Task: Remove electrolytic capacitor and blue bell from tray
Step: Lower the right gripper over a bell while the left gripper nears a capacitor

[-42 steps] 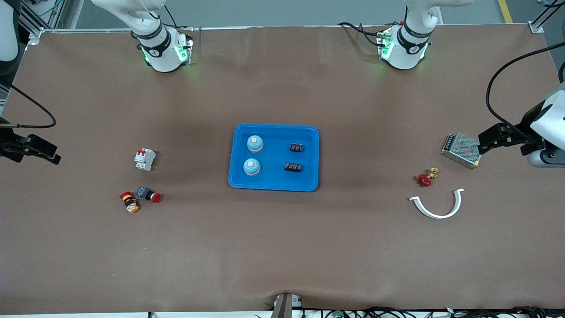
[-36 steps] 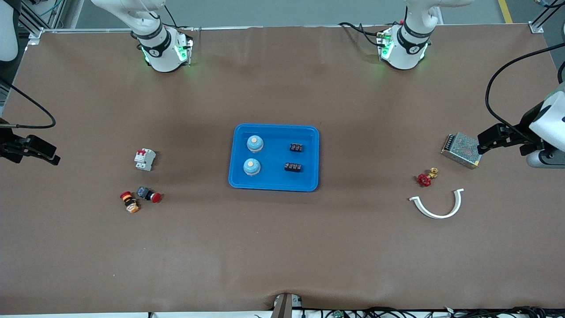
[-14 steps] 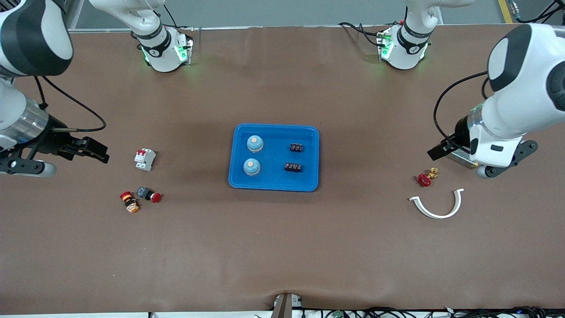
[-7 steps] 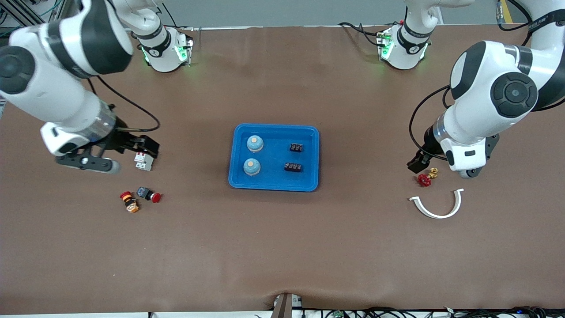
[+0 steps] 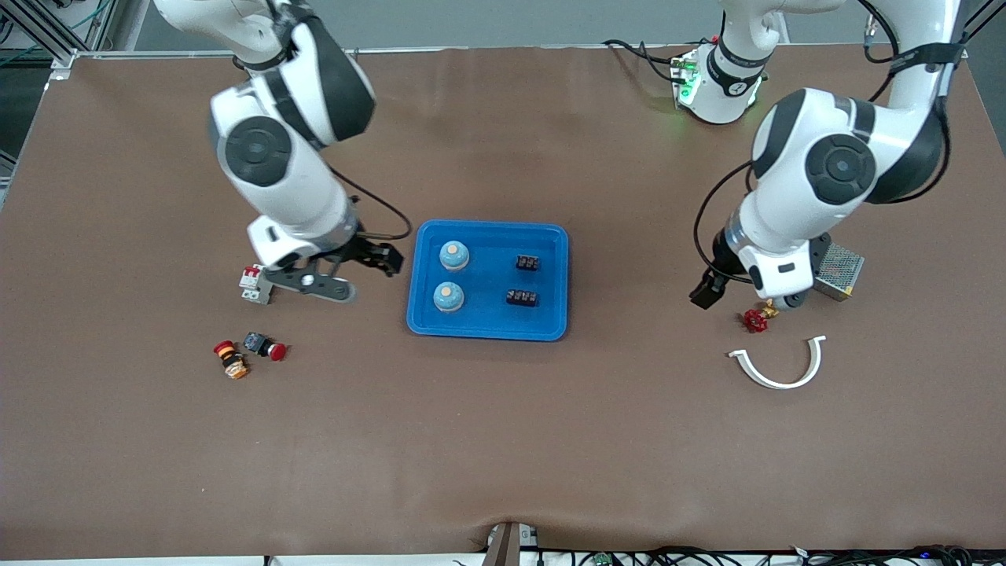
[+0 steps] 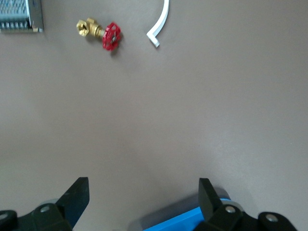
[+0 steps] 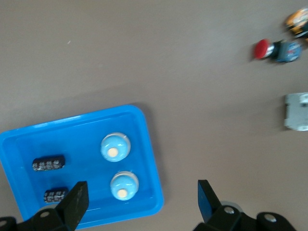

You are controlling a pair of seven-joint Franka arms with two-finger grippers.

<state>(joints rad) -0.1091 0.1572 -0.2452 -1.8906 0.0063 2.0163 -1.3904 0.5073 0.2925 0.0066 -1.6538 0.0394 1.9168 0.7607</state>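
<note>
A blue tray (image 5: 489, 277) sits mid-table with two light-blue bells (image 5: 453, 255) (image 5: 448, 296) and two black capacitors (image 5: 527, 262) (image 5: 522, 298) inside. My right gripper (image 5: 382, 260) hangs open and empty over the table just beside the tray's edge at the right arm's end. In the right wrist view the bells (image 7: 115, 147) (image 7: 124, 185) and capacitors (image 7: 48, 163) (image 7: 55, 195) lie in the tray (image 7: 82, 134) under that open right gripper (image 7: 142, 202). My left gripper (image 5: 703, 294) (image 6: 143, 197) is open and empty over bare table between the tray and a red valve; the tray's corner (image 6: 185, 220) shows.
A white circuit breaker (image 5: 255, 283) and two red push buttons (image 5: 267, 347) (image 5: 229, 358) lie toward the right arm's end. A red-handled brass valve (image 5: 757, 317), a white curved strip (image 5: 778, 368) and a metal power supply (image 5: 838, 267) lie toward the left arm's end.
Both arms have swung in from the table's ends toward the tray. The right gripper passed over the circuit breaker; the left gripper passed the power supply and valve. Both stayed open.
</note>
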